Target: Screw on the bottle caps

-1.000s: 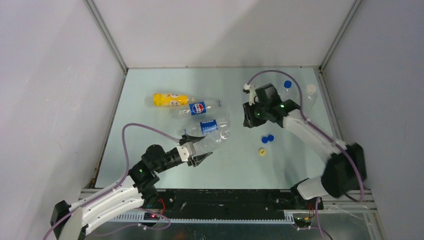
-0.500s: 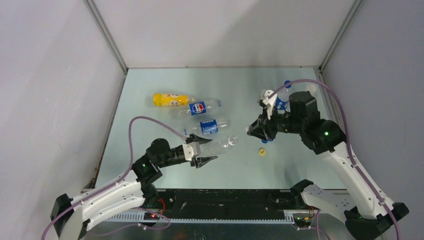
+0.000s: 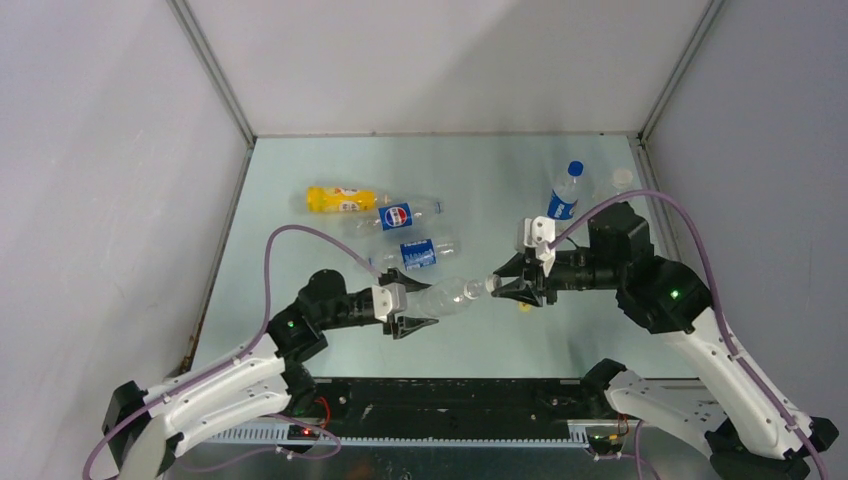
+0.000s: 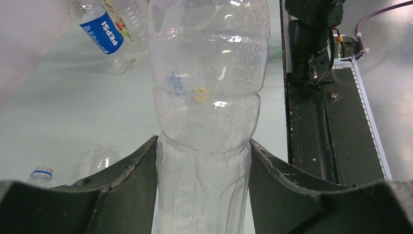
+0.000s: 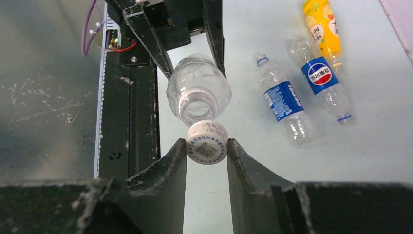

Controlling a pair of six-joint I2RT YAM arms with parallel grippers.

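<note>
Right gripper (image 5: 207, 147) swung in, white cap (image 5: 207, 145) at clear bottle (image 5: 198, 87) mouth

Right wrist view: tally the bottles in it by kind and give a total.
Unlabelled clear bottle: 1
Blue-labelled clear bottles: 2, the Pepsi bottle and the plain blue-label bottle
Yellow-orange bottle: 1
Total: 4
</note>
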